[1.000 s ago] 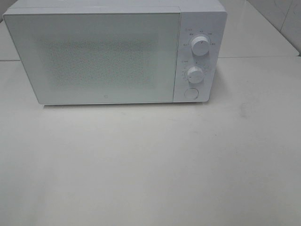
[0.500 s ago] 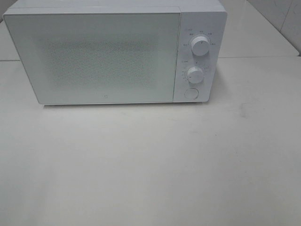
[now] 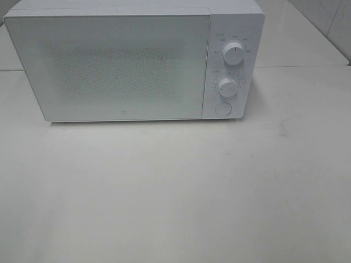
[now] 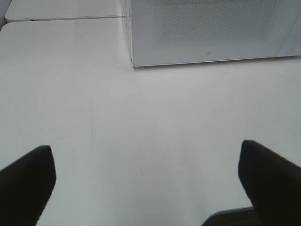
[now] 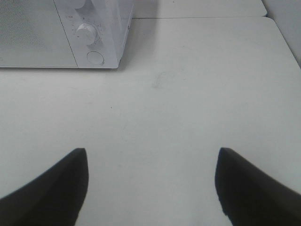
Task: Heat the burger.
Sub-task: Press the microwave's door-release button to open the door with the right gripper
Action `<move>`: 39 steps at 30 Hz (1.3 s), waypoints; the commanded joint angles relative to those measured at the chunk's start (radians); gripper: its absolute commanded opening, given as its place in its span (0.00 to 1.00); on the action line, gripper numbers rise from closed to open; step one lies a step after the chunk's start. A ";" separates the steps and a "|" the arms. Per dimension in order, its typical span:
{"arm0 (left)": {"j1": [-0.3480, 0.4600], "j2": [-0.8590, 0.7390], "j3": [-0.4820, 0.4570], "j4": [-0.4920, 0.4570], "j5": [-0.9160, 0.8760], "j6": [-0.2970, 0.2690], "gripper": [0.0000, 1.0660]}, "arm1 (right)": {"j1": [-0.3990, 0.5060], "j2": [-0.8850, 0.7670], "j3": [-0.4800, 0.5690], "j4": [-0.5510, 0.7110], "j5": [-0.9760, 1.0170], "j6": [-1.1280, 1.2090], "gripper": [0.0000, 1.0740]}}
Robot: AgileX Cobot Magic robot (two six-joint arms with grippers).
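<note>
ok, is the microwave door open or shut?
Shut. The white box microwave's speckled front door lies flush with the knob panel; no gap shows at the seam.

Burger: not visible in any view. The white microwave point(image 3: 233, 22) has its door point(image 3: 109, 68) shut; the dotted door window is opaque, so the interior cannot be seen

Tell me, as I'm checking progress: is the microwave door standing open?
No, the microwave door sits shut, flush with the control panel.
</note>
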 commanded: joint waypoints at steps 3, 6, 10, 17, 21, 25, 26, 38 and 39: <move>0.001 -0.013 0.003 -0.004 -0.014 -0.006 0.92 | -0.003 -0.028 0.003 0.000 -0.003 0.002 0.69; 0.001 -0.013 0.003 -0.004 -0.014 -0.006 0.92 | -0.003 -0.027 -0.001 0.000 -0.004 -0.010 0.69; 0.001 -0.013 0.003 -0.004 -0.014 -0.006 0.92 | -0.003 0.006 -0.021 0.000 -0.015 -0.012 0.69; 0.001 -0.013 0.003 -0.004 -0.014 -0.006 0.92 | -0.003 0.125 -0.022 0.000 -0.104 -0.008 0.69; 0.001 -0.013 0.003 -0.004 -0.014 -0.006 0.92 | -0.003 0.185 -0.022 0.006 -0.154 -0.008 0.69; 0.001 -0.013 0.003 -0.004 -0.014 -0.006 0.92 | -0.003 0.288 -0.017 0.006 -0.249 -0.008 0.69; 0.001 -0.013 0.003 -0.004 -0.014 -0.006 0.92 | -0.003 0.333 -0.017 0.006 -0.285 -0.008 0.69; 0.001 -0.013 0.003 -0.004 -0.014 -0.006 0.92 | -0.003 0.571 -0.017 0.006 -0.499 -0.008 0.69; 0.001 -0.013 0.003 -0.004 -0.014 -0.006 0.92 | -0.003 0.590 -0.017 0.006 -0.519 -0.008 0.69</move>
